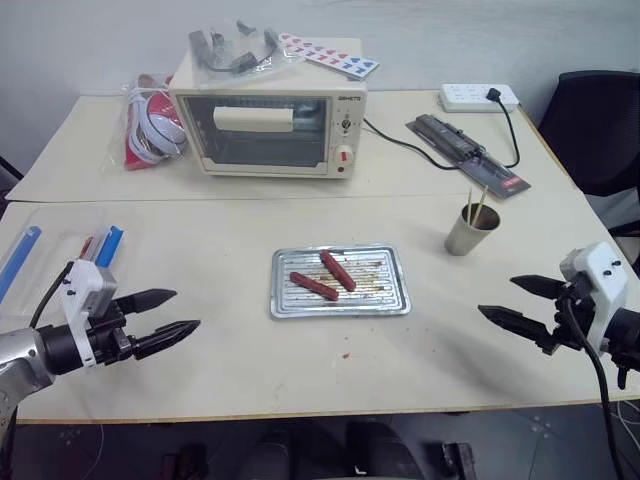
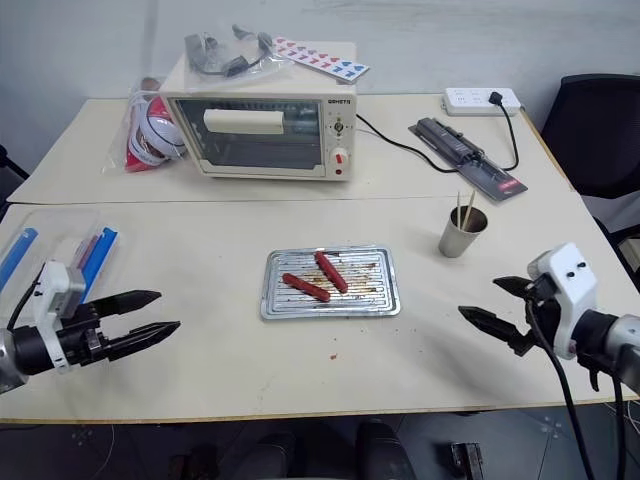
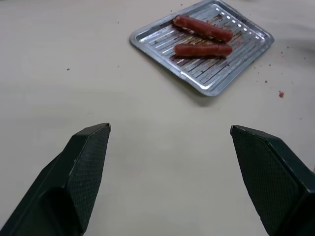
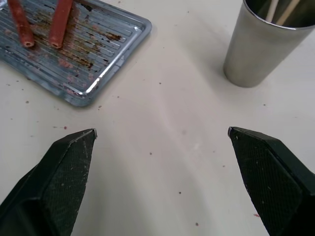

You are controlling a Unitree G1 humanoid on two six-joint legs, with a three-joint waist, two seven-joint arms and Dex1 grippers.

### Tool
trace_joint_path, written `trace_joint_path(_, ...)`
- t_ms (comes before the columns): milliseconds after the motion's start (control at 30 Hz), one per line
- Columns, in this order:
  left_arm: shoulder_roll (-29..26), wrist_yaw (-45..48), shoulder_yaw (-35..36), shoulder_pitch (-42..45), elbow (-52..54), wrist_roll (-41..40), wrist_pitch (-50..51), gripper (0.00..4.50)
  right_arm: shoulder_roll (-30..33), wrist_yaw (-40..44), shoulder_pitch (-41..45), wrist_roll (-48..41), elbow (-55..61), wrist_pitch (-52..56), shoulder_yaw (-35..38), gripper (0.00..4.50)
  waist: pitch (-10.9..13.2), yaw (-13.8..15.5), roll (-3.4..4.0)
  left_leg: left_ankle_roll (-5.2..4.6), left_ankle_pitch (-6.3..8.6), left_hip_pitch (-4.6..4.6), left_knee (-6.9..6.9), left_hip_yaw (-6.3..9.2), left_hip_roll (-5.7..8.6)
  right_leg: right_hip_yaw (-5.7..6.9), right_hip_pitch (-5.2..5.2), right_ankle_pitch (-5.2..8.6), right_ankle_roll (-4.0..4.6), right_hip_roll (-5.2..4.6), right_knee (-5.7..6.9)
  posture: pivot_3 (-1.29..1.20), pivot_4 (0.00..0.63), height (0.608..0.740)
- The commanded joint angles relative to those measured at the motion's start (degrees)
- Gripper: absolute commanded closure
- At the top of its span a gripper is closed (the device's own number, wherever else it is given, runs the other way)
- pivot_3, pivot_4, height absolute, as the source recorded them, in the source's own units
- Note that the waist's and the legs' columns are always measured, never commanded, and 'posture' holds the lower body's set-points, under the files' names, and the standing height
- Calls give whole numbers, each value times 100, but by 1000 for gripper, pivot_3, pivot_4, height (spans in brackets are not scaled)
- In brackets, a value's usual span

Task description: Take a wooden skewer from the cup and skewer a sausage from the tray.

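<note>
Fingers of both the left gripper (image 1: 168, 313) and right gripper (image 1: 510, 300) are spread, empty, above the table (image 1: 220, 250). Skewers (image 1: 474, 207) stand in the cup (image 1: 470, 230), near the right gripper: pinch one stick high, lift straight. Sausages (image 1: 314, 286) lie in the tray (image 1: 392, 300).
</note>
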State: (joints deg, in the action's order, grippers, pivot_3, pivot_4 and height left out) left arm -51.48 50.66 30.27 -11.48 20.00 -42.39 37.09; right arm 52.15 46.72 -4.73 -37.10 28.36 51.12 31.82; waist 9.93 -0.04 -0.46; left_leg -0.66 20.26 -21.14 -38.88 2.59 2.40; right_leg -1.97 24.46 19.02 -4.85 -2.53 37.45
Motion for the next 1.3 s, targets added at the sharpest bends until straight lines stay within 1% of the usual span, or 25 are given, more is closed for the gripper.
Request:
trace_joint_path(33, 112, 129, -138, -62, 41, 215, -294, 382, 23, -60, 70, 22, 81, -176, -22, 0, 0, 3, 0, 0, 0, 0, 0, 0, 0, 0, 0, 0, 0, 0, 0, 0, 150, 740)
trace_joint_path(267, 238, 4, -380, 190, -85, 396, -360, 382, -71, -269, 245, 53, 62, -344, -253, 0, 0, 4, 0, 0, 0, -1, -3, 0, 0, 1, 0, 0, 0, 0, 2, 0, 150, 740)
trace_joint_path(467, 344, -137, -498, 371, -60, 504, -337, 382, -325, -606, 414, 31, 47, -350, -305, 0, 0, 5, 0, 0, 0, -2, -6, 1, 1, 1, 0, 0, -1, 0, 4, 0, 150, 740)
trace_joint_path(533, 363, -156, -510, 366, -27, 512, -330, 37, -361, -648, 448, 6, 34, -344, -308, 0, 0, 4, 0, 0, 0, -3, -6, 1, 1, 1, 1, 0, 0, 0, 4, 0, 150, 740)
trace_joint_path(633, 426, -255, -566, 440, 22, 533, -359, 18, -338, -793, 505, 210, 8, -437, -432, 0, 0, 4, 0, 0, 0, -3, -7, 1, 1, 1, 2, 0, -1, 0, 6, 0, 150, 740)
trace_joint_path(733, 479, -313, -636, 651, 76, 374, -236, 18, -408, -970, 660, 210, -16, -424, -428, 0, 0, 4, 0, 0, 0, -3, -9, 1, 1, 1, 2, 0, -1, 0, 8, 0, 150, 740)
trace_joint_path(867, 736, -512, -827, 1072, 142, 64, 67, 18, -655, -1549, 1172, 216, -87, -325, -343, 0, 0, 5, 0, 1, -1, -3, -15, 1, 1, 2, 2, -1, -1, 0, 14, 0, 150, 740)
trace_joint_path(1000, 841, -459, -1368, 1573, 369, 90, 117, 18, -826, -1991, 1705, 117, -68, -84, -378, 0, 0, 3, 0, 2, -1, -6, -16, 1, 2, 2, 5, -1, -1, 0, 18, 0, 150, 740)
trace_joint_path(1167, 957, -354, -1946, 2784, 335, -88, 317, 18, -993, -2389, 2395, 207, -209, 97, -788, 0, -1, 0, -1, 4, -3, -6, -25, 1, 3, 2, 6, -1, -2, 0, 26, 0, 150, 740)
trace_joint_path(1267, 985, -133, -2324, 3502, 249, -121, 437, 18, -1116, -2496, 2685, 428, -478, -57, -1152, 0, -1, -5, -1, 6, -3, -9, -25, 1, 4, 3, 9, -1, -2, 2, 32, 0, 150, 740)
trace_joint_path(1300, 975, -48, -2439, 3675, 217, -89, 443, 0, -1152, -2522, 2766, 492, -578, -118, -1253, 406, -1, -9, -1, 5, -3, -10, -24, 1, 4, 4, 10, -1, -2, 2, 33, 0, 150, 740)
